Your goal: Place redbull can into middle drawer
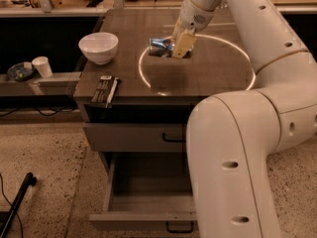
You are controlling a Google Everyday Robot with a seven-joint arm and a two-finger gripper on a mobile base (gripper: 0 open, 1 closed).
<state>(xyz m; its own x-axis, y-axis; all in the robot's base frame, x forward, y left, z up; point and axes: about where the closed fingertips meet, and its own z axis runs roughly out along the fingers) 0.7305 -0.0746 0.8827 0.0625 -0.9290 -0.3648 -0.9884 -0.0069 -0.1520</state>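
Observation:
The redbull can, blue and silver, is held on its side above the dark cabinet top. My gripper comes down from above at the can's right end. Its yellowish finger is in front of the can and the fingers look closed on it, so that the can sticks out to the left. The middle drawer is pulled out at the bottom of the cabinet, with its dark handle at the front. It looks empty inside.
A white bowl stands at the top's left. A dark flat packet lies near the front left edge. The upper drawer is shut. My large white arm covers the cabinet's right side. A paper cup stands on a left ledge.

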